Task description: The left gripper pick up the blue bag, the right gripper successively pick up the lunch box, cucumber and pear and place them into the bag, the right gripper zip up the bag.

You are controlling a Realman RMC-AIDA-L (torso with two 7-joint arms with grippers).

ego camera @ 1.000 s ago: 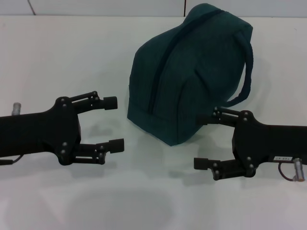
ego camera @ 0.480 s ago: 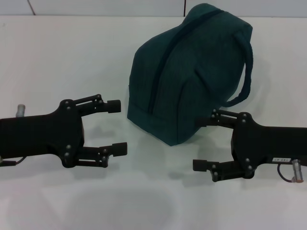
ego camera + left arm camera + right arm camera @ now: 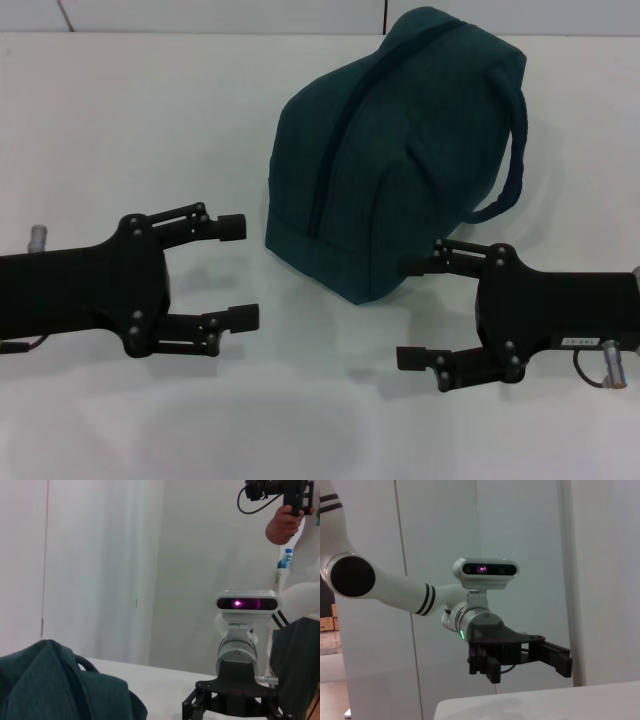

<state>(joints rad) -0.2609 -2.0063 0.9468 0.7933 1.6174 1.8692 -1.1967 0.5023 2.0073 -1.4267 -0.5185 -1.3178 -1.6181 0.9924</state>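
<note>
Blue bag (image 3: 400, 150) sits on the white table (image 3: 130, 110), centre-far in the head view, zipper seam running up its left-hand face, one loop handle hanging off its right side. Bag looks closed and full-shaped; contents not visible. Left gripper (image 3: 238, 272) hovers well above the table to the left of the bag, fingers spread wide, nothing between them, upper fingertip close to the bag's lower left corner but not touching. Right gripper (image 3: 412, 311) is on the right, just in front of the bag's near corner, fingers also spread and empty; its upper finger overlaps the bag's lower edge in the head view, contact unclear. Left wrist view shows a corner of the bag fabric and handle plus the right gripper (image 3: 235, 700) facing it. Right wrist view shows the left gripper (image 3: 530, 667) across the table edge, fingers apart.
</note>
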